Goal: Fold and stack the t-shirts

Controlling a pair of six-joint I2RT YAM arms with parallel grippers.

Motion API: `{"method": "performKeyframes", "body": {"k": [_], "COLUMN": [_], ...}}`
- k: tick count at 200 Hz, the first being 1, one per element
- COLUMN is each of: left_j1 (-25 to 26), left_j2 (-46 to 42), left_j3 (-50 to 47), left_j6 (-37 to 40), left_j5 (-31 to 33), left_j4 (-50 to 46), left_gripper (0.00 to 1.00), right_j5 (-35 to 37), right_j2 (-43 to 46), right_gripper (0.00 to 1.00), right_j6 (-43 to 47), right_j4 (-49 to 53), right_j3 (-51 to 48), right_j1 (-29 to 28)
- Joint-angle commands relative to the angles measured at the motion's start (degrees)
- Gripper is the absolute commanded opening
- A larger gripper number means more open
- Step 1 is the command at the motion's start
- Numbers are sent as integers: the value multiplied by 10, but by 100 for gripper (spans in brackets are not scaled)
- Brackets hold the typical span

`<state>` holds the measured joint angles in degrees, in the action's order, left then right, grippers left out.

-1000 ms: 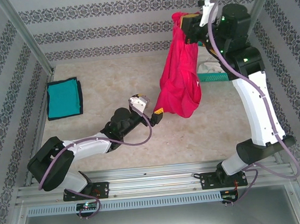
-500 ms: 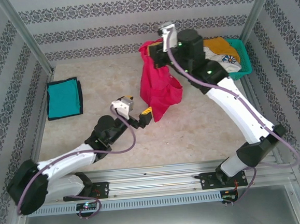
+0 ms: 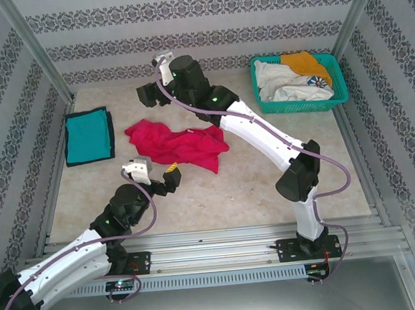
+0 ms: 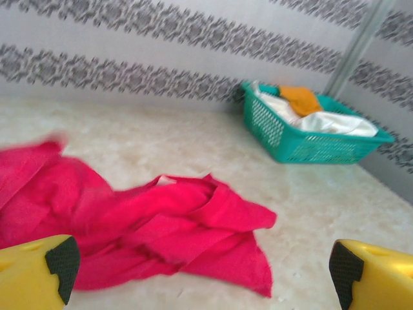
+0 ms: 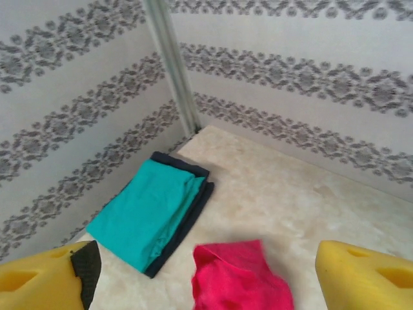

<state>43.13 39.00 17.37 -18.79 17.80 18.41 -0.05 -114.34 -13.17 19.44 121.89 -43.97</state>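
Ahead of the left gripper (image 4: 201, 271), whose fingers (image 4: 29, 274) are smooth yellow plastic, lies a shirt (image 4: 181, 219) of soft matt cloth; farther off, a plastic mesh basket (image 4: 303, 145) on the smooth mottled table (image 4: 322, 206).

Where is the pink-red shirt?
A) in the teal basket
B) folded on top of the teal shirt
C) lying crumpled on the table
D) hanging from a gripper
C: the pink-red shirt lies crumpled on the table, and the left gripper and right gripper are both open, holding nothing.
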Motion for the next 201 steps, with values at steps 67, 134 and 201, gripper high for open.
{"method": "performKeyframes", "body": {"k": [67,134,201], "left_j1": [4,4,-12], "left_j2": [280,538,752], "left_j3": [139,435,671], "left_j6": [-153,-396,-477], "left_j5": [82,64,-27], "left_j4": [-67,-332,-469], "left_gripper": [100,97,83], "right_j5": [-5,-23,-17], "right_j2": [101,208,318], "right_gripper": [87,86,86], "right_j6": [-92,-141,-142], "right_j4": [-54,-115,-122], "right_j3": [-316,-533,-645], "right_j1": [183,233,268]}}
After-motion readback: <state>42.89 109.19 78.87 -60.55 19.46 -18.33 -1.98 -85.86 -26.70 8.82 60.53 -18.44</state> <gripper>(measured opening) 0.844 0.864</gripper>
